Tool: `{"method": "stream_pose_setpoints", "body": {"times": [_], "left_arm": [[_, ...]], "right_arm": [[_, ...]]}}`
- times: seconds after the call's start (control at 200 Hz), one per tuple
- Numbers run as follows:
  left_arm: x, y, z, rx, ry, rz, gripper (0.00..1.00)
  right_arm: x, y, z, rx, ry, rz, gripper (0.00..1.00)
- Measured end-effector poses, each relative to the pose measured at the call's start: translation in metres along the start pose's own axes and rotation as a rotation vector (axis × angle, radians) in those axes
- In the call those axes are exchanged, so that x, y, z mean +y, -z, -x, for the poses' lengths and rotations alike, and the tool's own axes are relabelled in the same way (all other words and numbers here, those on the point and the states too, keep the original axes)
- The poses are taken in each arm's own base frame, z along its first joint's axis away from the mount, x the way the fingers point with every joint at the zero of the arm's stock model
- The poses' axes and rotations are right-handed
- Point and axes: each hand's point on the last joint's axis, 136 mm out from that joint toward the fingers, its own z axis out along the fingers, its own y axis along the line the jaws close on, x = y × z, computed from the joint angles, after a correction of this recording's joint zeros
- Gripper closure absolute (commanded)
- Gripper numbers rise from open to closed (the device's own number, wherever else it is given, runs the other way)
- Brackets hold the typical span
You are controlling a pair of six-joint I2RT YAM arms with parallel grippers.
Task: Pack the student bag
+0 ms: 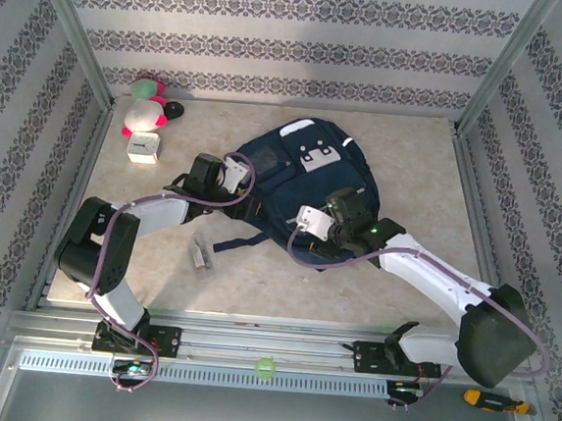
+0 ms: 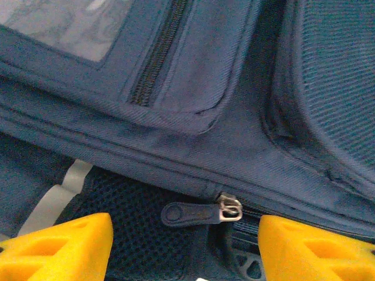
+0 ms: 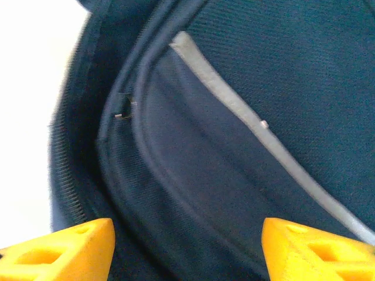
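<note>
Rail (image 1: 247, 377), maybe stone table (image 1: 284, 290), bag (image 1: 294, 172), patterned walls (image 1: 275, 52)

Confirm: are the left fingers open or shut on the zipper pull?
Open. In the left wrist view the yellow left fingers stand wide apart, and the student bag's zipper pull shows between them, untouched.

The beige, marbled desk (image 1: 422, 174) carries a large navy-blue fabric backpack (image 1: 275, 161), lying flat about its middle and reaching toward the far edge. In the far left corner sits a pink, white and green plush toy (image 1: 144, 110). A small black round thing (image 1: 174, 112) is just beside it, and a white cube with a dial face (image 1: 144, 146) in front of it. A small clear bottle (image 1: 199, 256) lies on its side toward the near left, apart from the backpack.
</note>
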Motion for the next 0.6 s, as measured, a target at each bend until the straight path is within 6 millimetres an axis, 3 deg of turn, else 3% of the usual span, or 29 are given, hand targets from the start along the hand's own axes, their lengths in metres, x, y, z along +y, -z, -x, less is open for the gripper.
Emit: {"method": "stream_pose_setpoints", "body": {"times": [0.155,0.23,0.415,0.6], "left_arm": [[0.004,-0.003,-0.008,0.032,-0.009,0.054,0.39],[0.002,-0.006,-0.012,0.045,-0.024,0.051,0.4],[-0.001,-0.014,-0.02,0.072,-0.058,0.04,0.4],[-0.002,-0.016,-0.014,0.055,-0.073,0.039,0.39]], "right_arm": [[-0.015,-0.02,0.001,-0.003,0.019,-0.086,0.64],[-0.02,-0.027,0.001,-0.002,0.026,-0.113,0.72],[-0.046,-0.024,0.019,-0.065,0.002,-0.217,0.81],[-0.067,-0.006,0.044,-0.16,-0.018,-0.294,0.85]]}}
